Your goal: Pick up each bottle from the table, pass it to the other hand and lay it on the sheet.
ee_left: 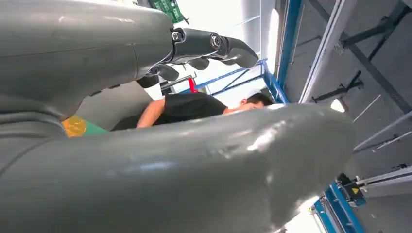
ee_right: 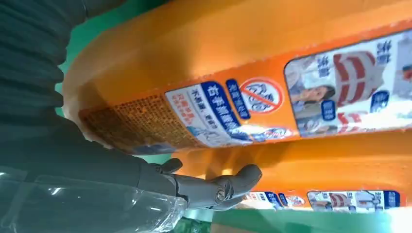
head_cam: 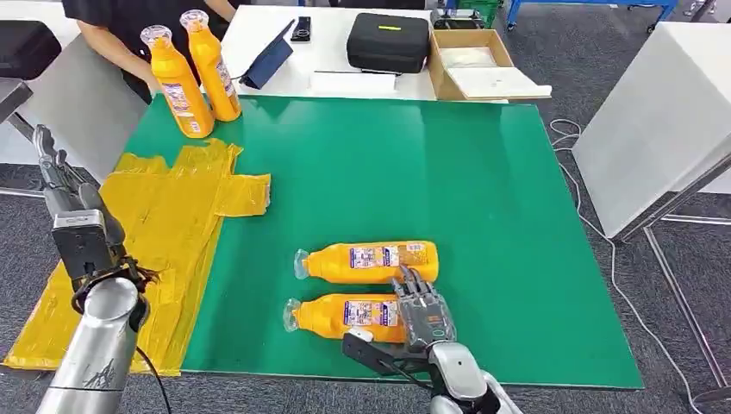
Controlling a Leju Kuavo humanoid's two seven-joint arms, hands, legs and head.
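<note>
Green matting covers most of the bench (head_cam: 483,172), with white tables and grey floor around it. Right hand (head_cam: 422,315) sits palm-down on the base end of the nearer orange plastic bottle (head_cam: 340,316), which lies on its side near the front edge, cap pointing toward the robot's left. Whether the fingers actually wrap it is hard to make out from above; up close, the right wrist view shows dark fingers (ee_right: 228,187) against glossy orange plastic and a printed label, so it's touching, but I can't tell if it's a proper grip. A second orange bottle lying flat (head_cam: 371,261) is just beyond, parallel, close to the fingertips.

Left hand (head_cam: 60,181) is held up off the left side, fingers apart, nothing in it. Beside it the crinkly yellow plastic sheet (head_cam: 181,216) drapes over the bench's left edge, partly cut off by the arm.

Two more orange bottles standing upright (head_cam: 194,73) are at the far left corner, a person in a black top (head_cam: 138,26) behind them, mostly cropped. Further back are a black zip case (head_cam: 388,41) and an open cardboard box (head_cam: 474,65).
</note>
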